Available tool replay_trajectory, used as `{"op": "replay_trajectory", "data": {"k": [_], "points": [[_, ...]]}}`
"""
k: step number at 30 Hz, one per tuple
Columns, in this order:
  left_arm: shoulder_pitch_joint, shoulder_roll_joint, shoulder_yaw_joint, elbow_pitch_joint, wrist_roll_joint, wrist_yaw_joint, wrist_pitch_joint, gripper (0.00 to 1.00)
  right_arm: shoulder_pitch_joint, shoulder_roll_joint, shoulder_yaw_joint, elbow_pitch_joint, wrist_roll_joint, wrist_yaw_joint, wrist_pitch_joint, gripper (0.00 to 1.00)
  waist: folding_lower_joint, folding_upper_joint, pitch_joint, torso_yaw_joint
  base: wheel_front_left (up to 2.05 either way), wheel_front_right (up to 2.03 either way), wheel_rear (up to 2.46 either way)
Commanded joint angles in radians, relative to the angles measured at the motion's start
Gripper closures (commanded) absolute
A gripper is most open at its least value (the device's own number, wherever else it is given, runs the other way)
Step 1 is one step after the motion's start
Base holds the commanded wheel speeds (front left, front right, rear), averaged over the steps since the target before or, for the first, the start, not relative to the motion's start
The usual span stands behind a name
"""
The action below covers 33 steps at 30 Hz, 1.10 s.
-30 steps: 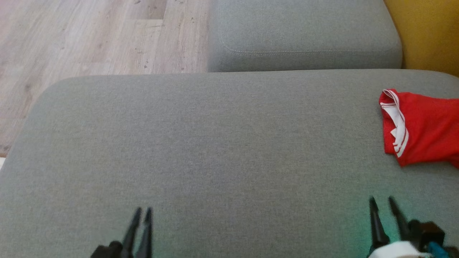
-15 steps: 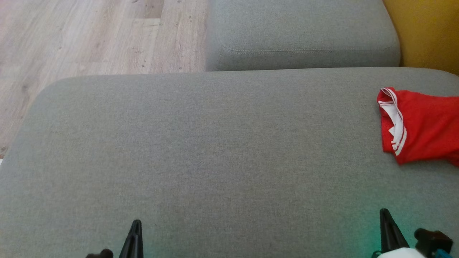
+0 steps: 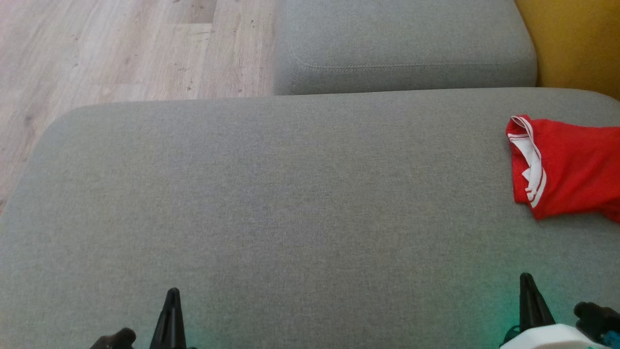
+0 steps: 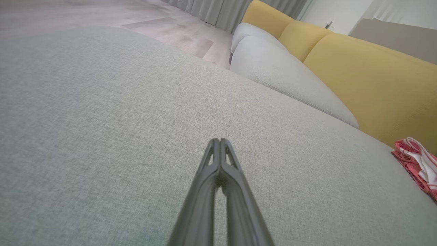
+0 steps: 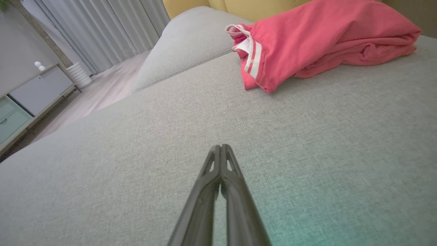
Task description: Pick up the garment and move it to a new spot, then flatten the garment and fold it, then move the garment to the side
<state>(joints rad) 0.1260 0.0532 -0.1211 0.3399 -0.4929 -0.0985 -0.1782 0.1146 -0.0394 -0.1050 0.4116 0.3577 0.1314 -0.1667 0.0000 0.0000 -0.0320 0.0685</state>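
Clenched, empty left end effector (image 4: 220, 140) and right end effector (image 5: 221, 146) over sofa cushion (image 3: 290, 194); red garment (image 5: 307, 37) lies ahead-right of the right.

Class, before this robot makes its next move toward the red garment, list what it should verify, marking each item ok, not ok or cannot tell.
1. Left gripper holds nothing: ok, shut, over the grey cushion.
2. Right gripper holds nothing: ok, shut.
3. Jaws ready to grasp: not ok, both are closed.
4. Red garment rests on the cushion: ok, at its right side, apart from both grippers.
5. Bare cushion between right gripper and garment: ok.
6. Garment neatly folded: cannot tell; layers are stacked, but its far part is cut off in the head view.
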Motion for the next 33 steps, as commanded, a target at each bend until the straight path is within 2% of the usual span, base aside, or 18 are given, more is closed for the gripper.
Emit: {"op": "replay_trajectory", "data": {"k": [1,33], "points": [[-0.046,0.007,0.024,-0.035,-0.032,-0.006,0.005,1.00,-0.050,-0.004,0.000,-0.039,0.036,0.000,0.006,1.00,0.0000,0.0000,0.001,-0.001,0.00,0.00,0.00],[-0.105,0.010,0.083,-0.055,-0.389,-0.015,0.091,1.00,-0.106,-0.006,-0.003,-0.080,0.428,0.000,0.094,1.00,0.0000,0.0000,0.012,-0.023,0.00,0.00,0.00]]}}
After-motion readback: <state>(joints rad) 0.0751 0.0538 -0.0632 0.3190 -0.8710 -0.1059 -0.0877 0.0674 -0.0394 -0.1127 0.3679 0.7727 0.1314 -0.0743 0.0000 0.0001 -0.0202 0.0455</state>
